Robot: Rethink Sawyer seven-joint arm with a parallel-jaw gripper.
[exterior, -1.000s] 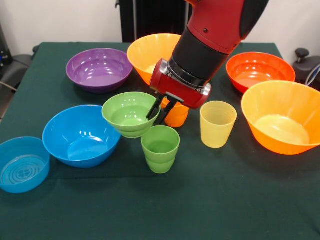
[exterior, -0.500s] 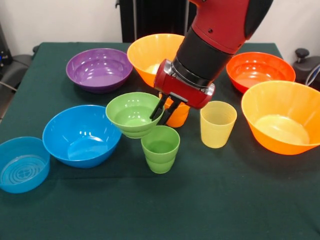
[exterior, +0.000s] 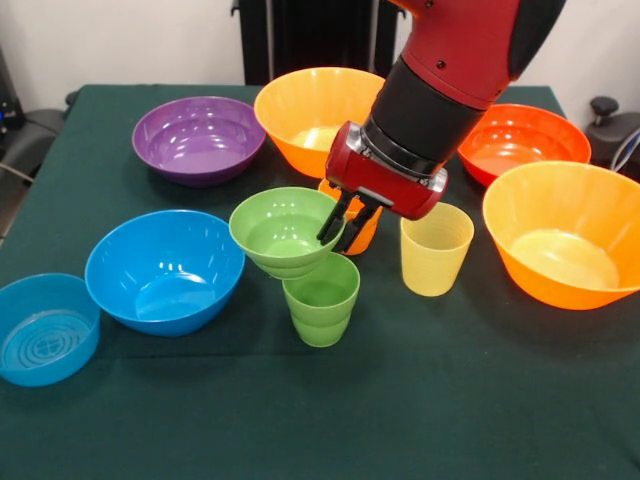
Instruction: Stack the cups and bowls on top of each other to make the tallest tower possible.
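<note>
Dark green cloth covers the table (exterior: 420, 420). Nearest, at the left edge, sits a small translucent blue bowl (exterior: 45, 328) with ridged rings in its bottom. Just beyond it, and touching it, is a medium blue bowl (exterior: 165, 270). Near the middle stands a green ribbed cup (exterior: 321, 298), upright and open at the top. A small green bowl (exterior: 287, 232) hangs tilted just above and left of that cup's rim, overlapping it; whether they touch cannot be told. The gripper (exterior: 340, 226), two dark fingers below a red wrist, is pinched on the bowl's right rim. Right of the green cup, apart from it, stands a pale yellow cup (exterior: 435, 248). An orange cup (exterior: 362, 232) is mostly hidden behind the gripper. At the right edge is a big orange bowl (exterior: 565, 235). Farther back sit a purple bowl (exterior: 198, 138), a second big orange bowl (exterior: 312, 112) and a red-orange bowl (exterior: 520, 138).
</note>
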